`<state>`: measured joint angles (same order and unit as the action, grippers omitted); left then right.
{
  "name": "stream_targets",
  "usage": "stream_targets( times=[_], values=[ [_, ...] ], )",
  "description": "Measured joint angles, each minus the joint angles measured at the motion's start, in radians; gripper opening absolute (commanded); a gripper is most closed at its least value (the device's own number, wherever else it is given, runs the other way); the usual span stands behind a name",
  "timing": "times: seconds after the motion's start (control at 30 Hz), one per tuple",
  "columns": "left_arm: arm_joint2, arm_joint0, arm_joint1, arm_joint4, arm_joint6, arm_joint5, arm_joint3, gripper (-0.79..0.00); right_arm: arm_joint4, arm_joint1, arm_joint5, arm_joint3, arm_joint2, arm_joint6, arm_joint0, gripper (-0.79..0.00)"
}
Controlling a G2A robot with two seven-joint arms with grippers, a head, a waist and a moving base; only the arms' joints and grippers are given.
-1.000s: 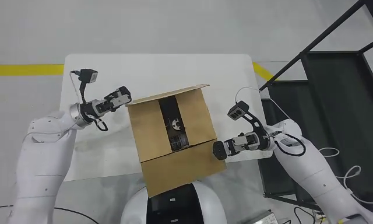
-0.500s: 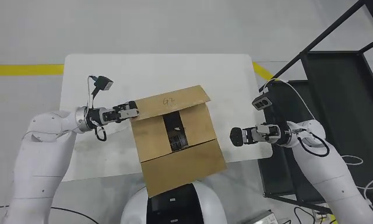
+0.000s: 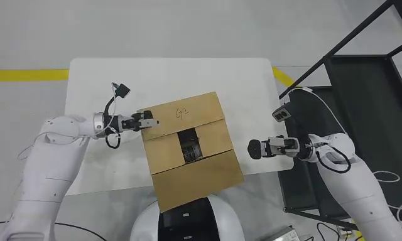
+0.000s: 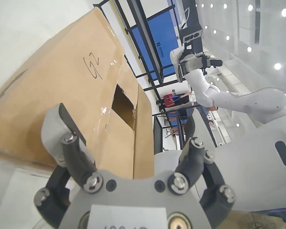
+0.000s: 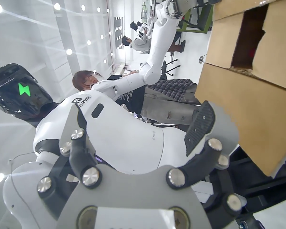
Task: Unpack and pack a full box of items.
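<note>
We should flatten the far flap (image 3: 185, 112) with the left gripper (image 3: 148, 120), spread empty at nine o'clock of the box (image 3: 195, 172); right gripper (image 3: 254, 148), likewise spread, at three o'clock.

a handwritten "g2" on the closed flap (image 3: 195, 110) of the box (image 3: 195, 175)

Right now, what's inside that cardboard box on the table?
Through the small gap between the flaps of the cardboard box, only a few dark shapes show, too shadowed to identify. The folded flaps cover everything else inside.
</note>
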<state>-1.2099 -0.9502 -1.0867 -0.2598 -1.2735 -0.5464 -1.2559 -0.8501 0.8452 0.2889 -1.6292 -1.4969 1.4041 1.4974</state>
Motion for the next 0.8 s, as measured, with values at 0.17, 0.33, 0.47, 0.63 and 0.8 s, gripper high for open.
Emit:
stream_targets(
  times=[0.17,0.33,0.47,0.63,0.8],
  values=[
    [-0.067,-0.02,0.003,-0.244,0.031,-0.023,-0.038,0.0,0.101,0.0,-0.014,-0.017,0.006,-0.041,-0.007,0.0],
    [-0.16,-0.076,0.015,-0.339,0.112,-0.066,-0.083,0.0,0.155,-0.002,-0.022,-0.007,-0.008,-0.056,-0.01,0.0],
    [-0.23,-0.13,0.023,-0.343,0.208,-0.089,-0.111,0.0,0.278,-0.011,-0.045,0.015,-0.039,-0.09,-0.011,0.0],
    [-0.281,-0.178,0.026,-0.304,0.344,-0.077,-0.128,0.0,0.342,-0.013,-0.091,0.036,-0.024,-0.092,-0.007,0.0],
    [-0.306,-0.202,0.029,-0.291,0.399,-0.059,-0.143,0.0,0.402,-0.009,-0.111,0.054,0.028,-0.096,-0.004,0.0]
  ],
)
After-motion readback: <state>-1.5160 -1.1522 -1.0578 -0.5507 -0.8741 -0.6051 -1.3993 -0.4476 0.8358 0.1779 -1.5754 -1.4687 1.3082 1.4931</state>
